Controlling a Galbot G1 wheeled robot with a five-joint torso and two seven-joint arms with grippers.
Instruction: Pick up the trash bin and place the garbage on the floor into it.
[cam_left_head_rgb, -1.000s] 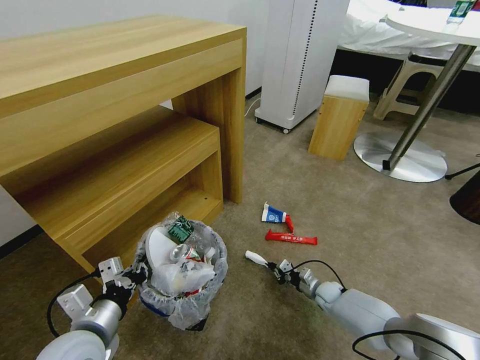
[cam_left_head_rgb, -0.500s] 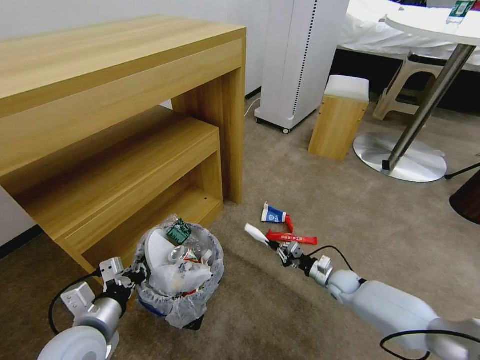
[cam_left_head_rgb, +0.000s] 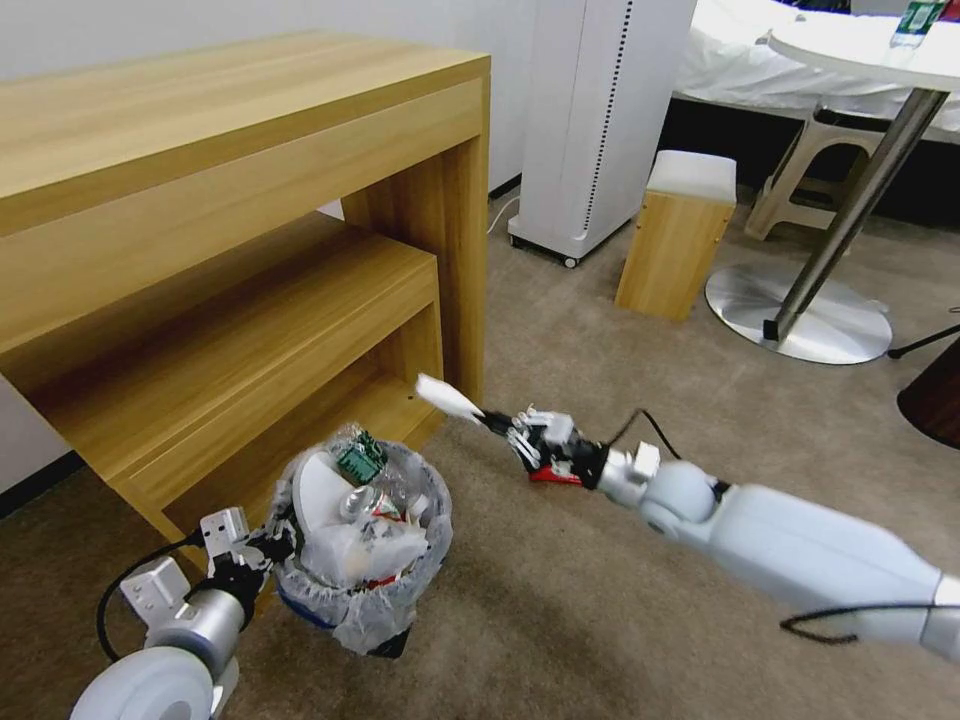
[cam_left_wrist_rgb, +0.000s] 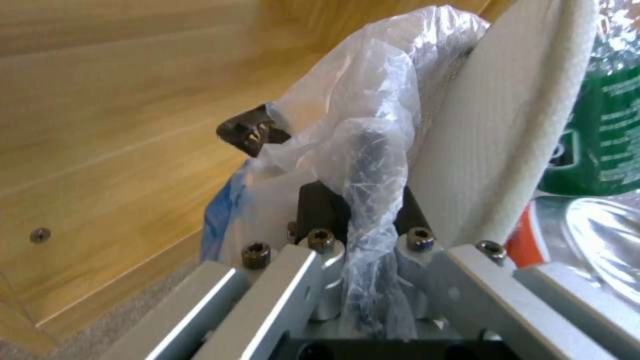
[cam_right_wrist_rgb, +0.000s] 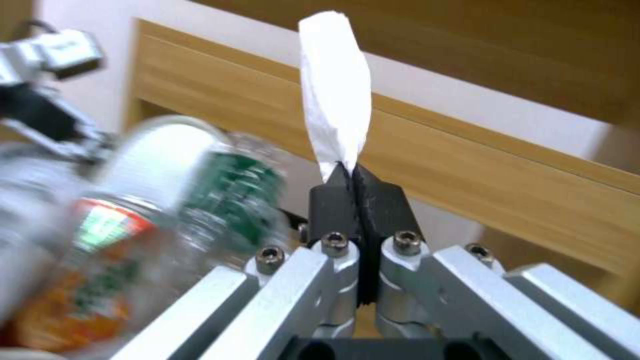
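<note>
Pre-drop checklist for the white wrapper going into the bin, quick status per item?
1. Right tool shut on white wrapper: ok.
2. Wrapper clear of the floor: ok.
3. Left tool clamped on trash bin rim and liner: ok.
4. Wrapper over the bin opening: not ok, off to one side, near the wooden shelf unit.
5. Room in the bin: cannot tell, already heaped.
6. Red bar wrapper on the floor under the right arm: not ok.

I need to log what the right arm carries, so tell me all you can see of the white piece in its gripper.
The small white crumpled wrapper is long, narrow and twisted, and looks like paper or thin plastic. The right gripper pinches one end with its jaws shut; the rest sticks out free, off the beige carpet floor, near the wooden desk's leg.
</note>
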